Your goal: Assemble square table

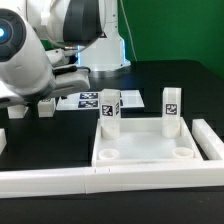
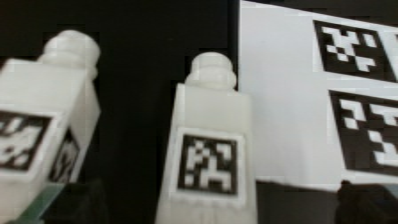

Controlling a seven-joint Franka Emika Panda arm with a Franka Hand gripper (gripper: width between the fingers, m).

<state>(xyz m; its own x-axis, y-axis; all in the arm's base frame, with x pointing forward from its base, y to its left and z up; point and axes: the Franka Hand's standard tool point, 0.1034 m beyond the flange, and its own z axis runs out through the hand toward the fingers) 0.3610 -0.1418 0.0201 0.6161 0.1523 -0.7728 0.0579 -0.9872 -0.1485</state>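
Our gripper (image 1: 32, 108) hangs spread wide, holding nothing, at nine o'clock in the exterior view. The square top (image 1: 140, 152) lies at five o'clock. Two leg posts (image 1: 110, 112) lie close together under the gripper, so grasping one could nudge its neighbour.

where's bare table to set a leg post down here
Widest bare patch: black table between the square table top, the L-shaped rail and the marker board. A narrower gap lies between the two standing leg posts. Crowded around the lying pair.
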